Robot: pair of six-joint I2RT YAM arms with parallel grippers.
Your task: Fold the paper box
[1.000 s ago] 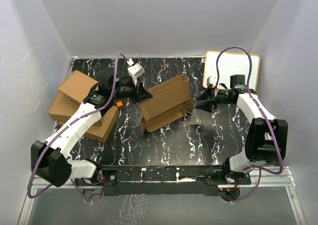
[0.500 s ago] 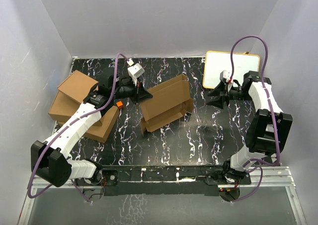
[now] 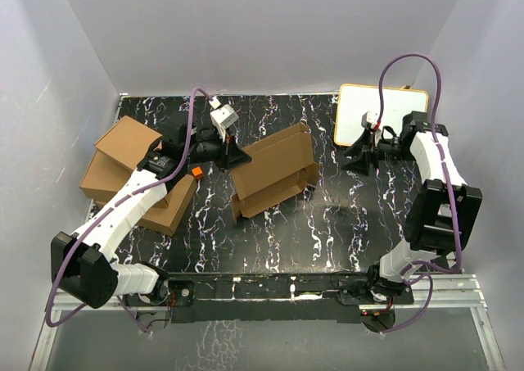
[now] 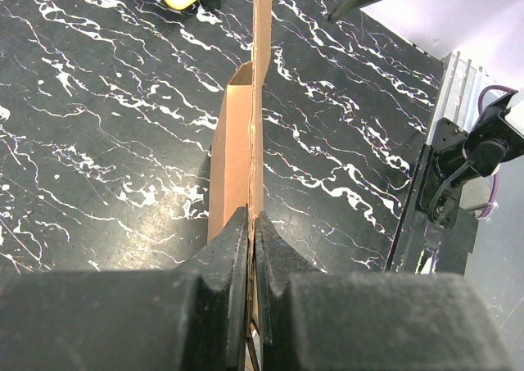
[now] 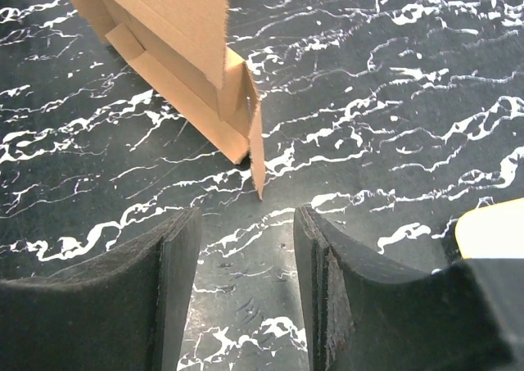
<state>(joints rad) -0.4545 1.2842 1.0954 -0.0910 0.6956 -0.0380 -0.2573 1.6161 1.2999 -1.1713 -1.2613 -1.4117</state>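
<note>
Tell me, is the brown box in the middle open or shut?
Open. The paper box has its lid panel lifted, the inside shows, and a small side flap sticks out untucked.

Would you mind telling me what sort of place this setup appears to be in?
Probably a robotics lab test cell: plain white walls enclose a black marbled table, a left arm and right arm are bolted at its near edge, and the paper box looks like practice work.

brown paper box (image 3: 274,171), black white-veined marble table (image 3: 344,223)
</note>
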